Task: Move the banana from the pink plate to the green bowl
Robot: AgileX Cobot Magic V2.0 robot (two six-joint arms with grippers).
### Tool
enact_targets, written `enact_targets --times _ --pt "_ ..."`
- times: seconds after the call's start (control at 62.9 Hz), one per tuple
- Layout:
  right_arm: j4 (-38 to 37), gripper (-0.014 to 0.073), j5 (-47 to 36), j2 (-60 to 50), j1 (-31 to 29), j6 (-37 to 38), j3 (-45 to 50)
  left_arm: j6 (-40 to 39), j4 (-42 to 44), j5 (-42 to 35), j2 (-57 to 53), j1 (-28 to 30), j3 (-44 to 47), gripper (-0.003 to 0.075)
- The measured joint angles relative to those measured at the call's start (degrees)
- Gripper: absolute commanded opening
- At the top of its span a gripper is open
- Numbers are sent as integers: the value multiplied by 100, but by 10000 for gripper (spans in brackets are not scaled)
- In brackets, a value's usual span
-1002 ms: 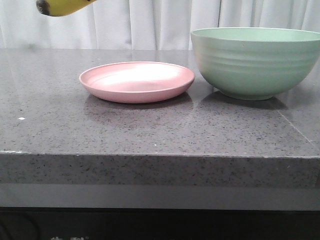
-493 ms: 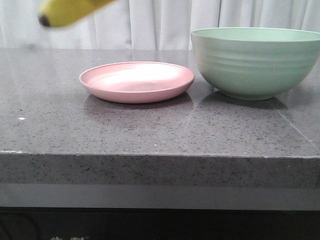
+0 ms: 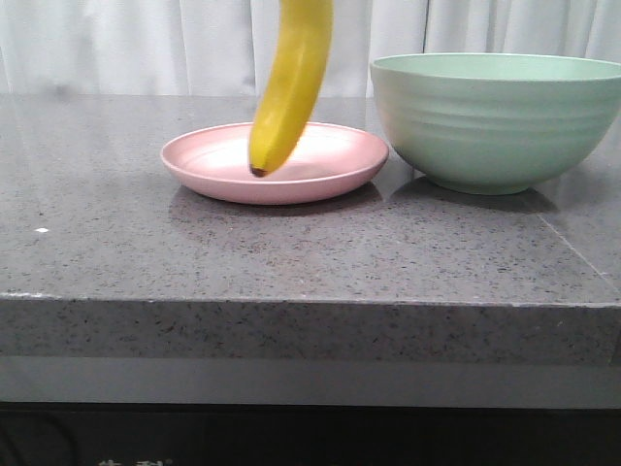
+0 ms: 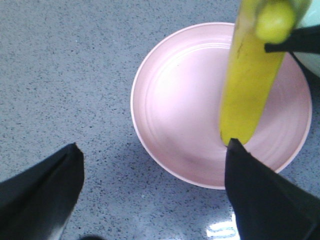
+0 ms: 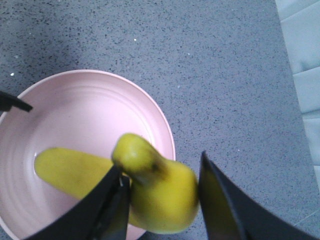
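Above the pink plate [image 3: 275,161] the banana [image 3: 289,87] hangs nearly upright, its dark tip pointing down and sitting low over the plate's middle, its upper end running out of the top of the front view. Whether the tip touches the plate cannot be told; in the front view it appears just over the plate's floor.

Beside the plate, on the robot's right, stands the green bowl [image 3: 498,118], much taller than the plate and close to its rim without clearly touching it. Both rest on the speckled grey stone table [image 3: 291,262], with a white curtain [image 3: 194,44] behind.

Seen from the right wrist, the right gripper [image 5: 162,192] has its two dark fingers [image 5: 107,205] on either side of the banana's [image 5: 160,192] stem end, pressed against the yellow skin, so it grips the banana from above; the plate [image 5: 75,115] lies below it, and the rest of the fruit slopes down toward the plate's floor.

Seen from the left wrist, the left gripper [image 4: 152,195] has its fingers [image 4: 45,192] spread wide apart with nothing between them. It hovers over the table beside the plate [image 4: 180,115], one finger overlapping the plate's rim in that view, close to the banana's [image 4: 250,85] lower end. A thin dark edge of the right gripper's finger shows by the banana's stem.
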Motion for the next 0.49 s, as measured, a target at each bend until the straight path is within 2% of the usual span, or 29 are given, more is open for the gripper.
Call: enact_targets --times 0.254,0.493 --pt "0 127 -89 0 -13 192 0 -85 136 -14 0 0 0 570" --pt "0 114 -53 0 -341 1453 -597 -130 136 -14 0 97 0 570"
